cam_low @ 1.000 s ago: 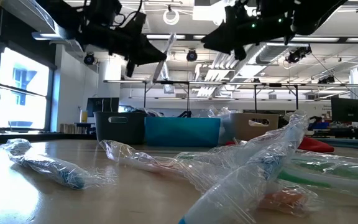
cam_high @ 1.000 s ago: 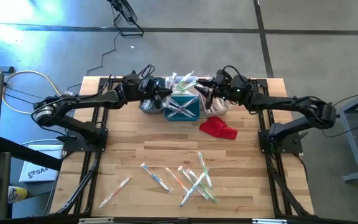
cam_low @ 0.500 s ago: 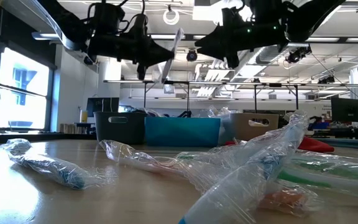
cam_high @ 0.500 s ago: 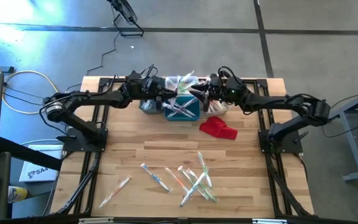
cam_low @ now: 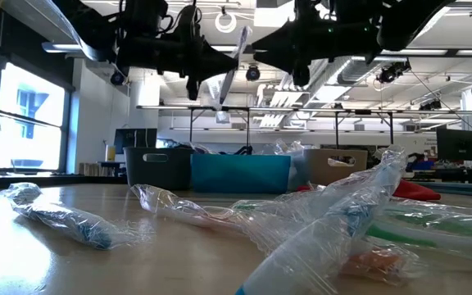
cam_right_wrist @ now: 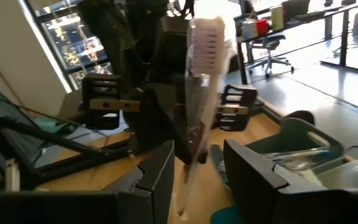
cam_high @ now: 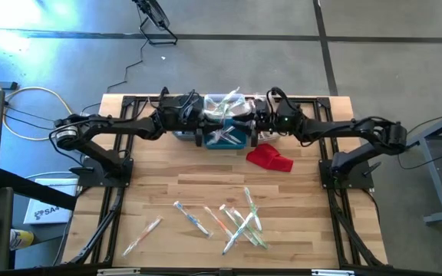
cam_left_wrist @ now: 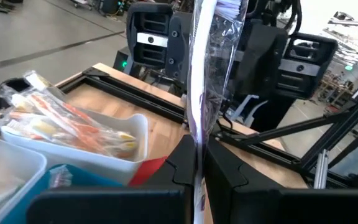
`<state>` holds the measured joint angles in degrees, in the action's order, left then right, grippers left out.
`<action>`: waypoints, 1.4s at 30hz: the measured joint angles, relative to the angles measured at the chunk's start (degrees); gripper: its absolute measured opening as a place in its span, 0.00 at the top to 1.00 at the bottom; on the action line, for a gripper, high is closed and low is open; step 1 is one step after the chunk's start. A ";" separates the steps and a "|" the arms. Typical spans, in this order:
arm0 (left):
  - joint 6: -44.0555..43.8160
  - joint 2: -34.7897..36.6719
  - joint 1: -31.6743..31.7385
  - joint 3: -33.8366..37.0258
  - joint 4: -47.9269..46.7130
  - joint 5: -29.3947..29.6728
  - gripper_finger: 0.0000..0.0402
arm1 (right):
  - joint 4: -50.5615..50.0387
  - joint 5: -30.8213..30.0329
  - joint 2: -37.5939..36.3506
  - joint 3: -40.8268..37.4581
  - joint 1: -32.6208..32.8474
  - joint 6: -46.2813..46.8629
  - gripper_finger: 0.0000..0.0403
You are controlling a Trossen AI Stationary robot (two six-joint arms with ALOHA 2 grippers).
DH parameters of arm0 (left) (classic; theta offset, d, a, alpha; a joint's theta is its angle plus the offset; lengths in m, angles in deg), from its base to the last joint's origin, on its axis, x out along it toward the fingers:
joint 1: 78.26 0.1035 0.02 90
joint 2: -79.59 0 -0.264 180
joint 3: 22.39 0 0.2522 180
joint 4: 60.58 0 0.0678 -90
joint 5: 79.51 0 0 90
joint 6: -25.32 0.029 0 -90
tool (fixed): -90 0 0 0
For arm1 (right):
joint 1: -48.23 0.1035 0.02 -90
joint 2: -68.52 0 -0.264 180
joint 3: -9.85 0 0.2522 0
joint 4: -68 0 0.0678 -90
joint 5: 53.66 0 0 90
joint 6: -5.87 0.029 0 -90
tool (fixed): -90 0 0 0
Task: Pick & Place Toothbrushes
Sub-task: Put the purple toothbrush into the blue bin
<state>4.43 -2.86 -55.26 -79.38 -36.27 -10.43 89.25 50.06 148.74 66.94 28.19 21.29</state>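
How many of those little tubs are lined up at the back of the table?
3, side by side: a dark grey bin, a teal bin in the middle, and a pale bin.

A teal bin [cam_high: 225, 135], red cloth [cam_high: 268, 159], white bin [cam_left_wrist: 98, 155], pale wood table [cam_high: 206, 192].

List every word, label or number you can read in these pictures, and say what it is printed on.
"SA": start of dark lettering on the white box on the floor left of the table; the rest is too small to read.
Toothbrush wrappers: no legible print.
Bins: no labels show.
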 joint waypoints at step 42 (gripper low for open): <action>1.19 0.04 -13.04 0.02 -1.02 6.46 0.98 | -4.21 -6.65 -0.09 -0.02 14.08 5.60 0.67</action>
<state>5.62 -2.82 -68.30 -79.36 -37.29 -3.97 85.03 43.41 148.66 66.92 42.27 26.89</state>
